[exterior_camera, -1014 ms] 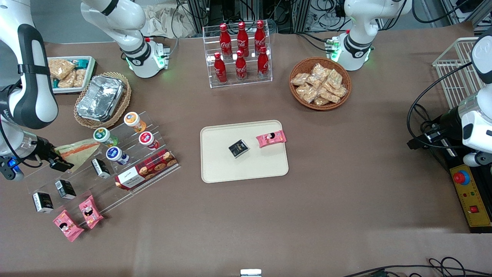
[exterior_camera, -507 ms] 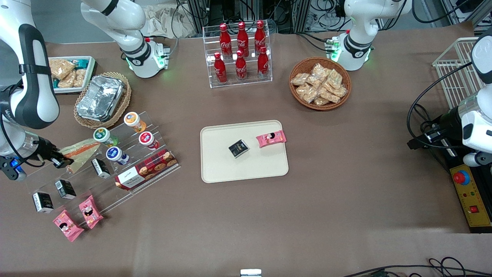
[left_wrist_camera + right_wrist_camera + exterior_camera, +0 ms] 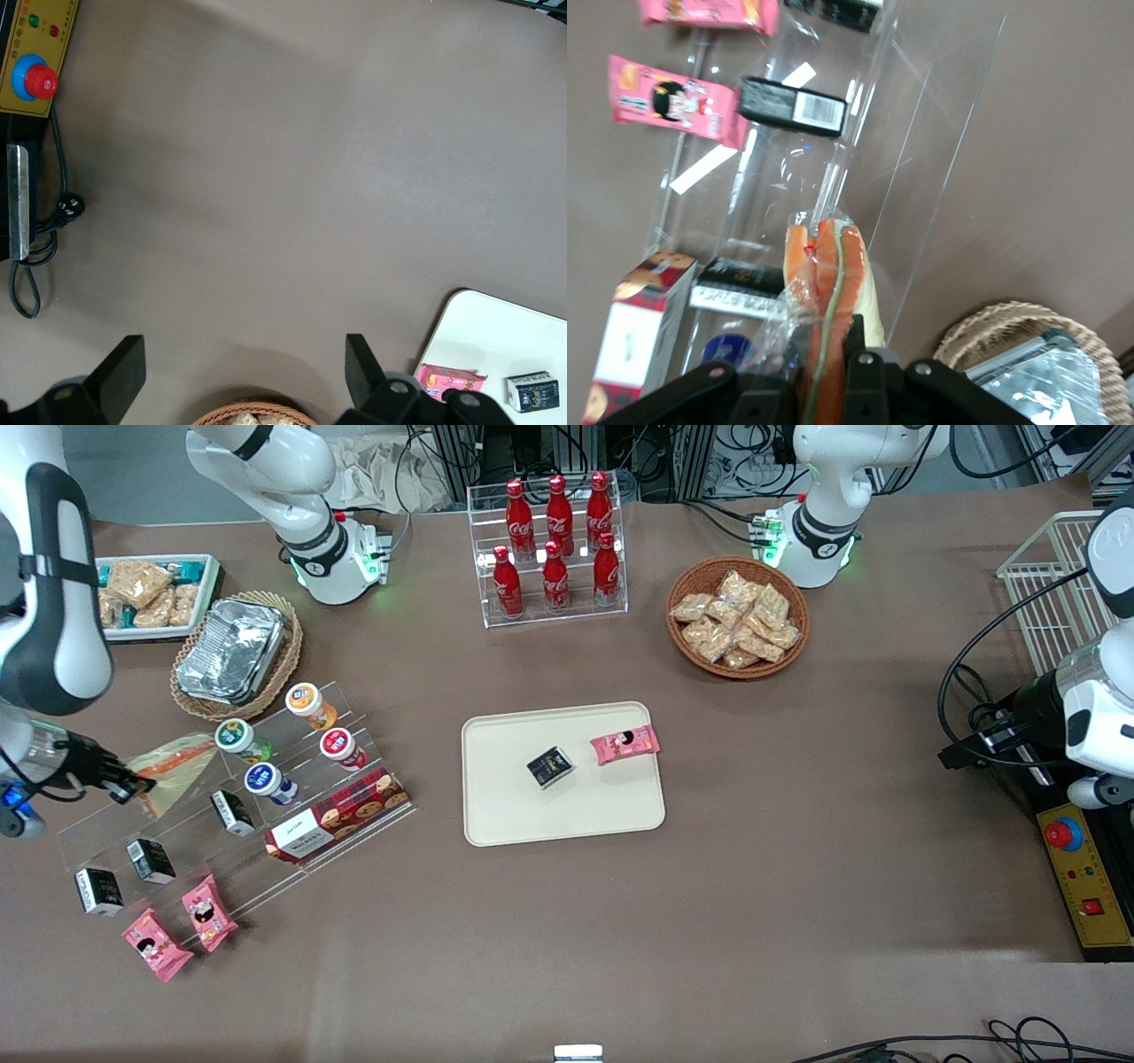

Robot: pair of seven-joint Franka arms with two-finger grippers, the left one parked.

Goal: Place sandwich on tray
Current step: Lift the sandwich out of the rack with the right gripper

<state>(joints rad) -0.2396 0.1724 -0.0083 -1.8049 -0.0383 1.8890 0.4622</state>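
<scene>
Since a second ago the tool has closed on the sandwich and risen slightly, still beside the cups on the clear rack.

In the front view, we see the tool clamped on one corner of the sandwich, which hangs over the rack's upper steps, beside the green-lidded cup and farther from the camera than the black boxes. The tray lies well apart near the bench's middle, already carrying a black box and a pink packet, with bare surface nearer the camera.

In the left wrist view, only a corner of the tray shows, with the same pink packet and black box on it.

In the right wrist view, the tool is closed on the sandwich at the wrapped end, the orange and green filling running between its fingers.

We judge the grip the weak point: slick plastic held by one corner could slip during the long carry. A low path could also catch the wedge on the rack's cups, and a careless drop on the tray could land on the black box or packet.
</scene>
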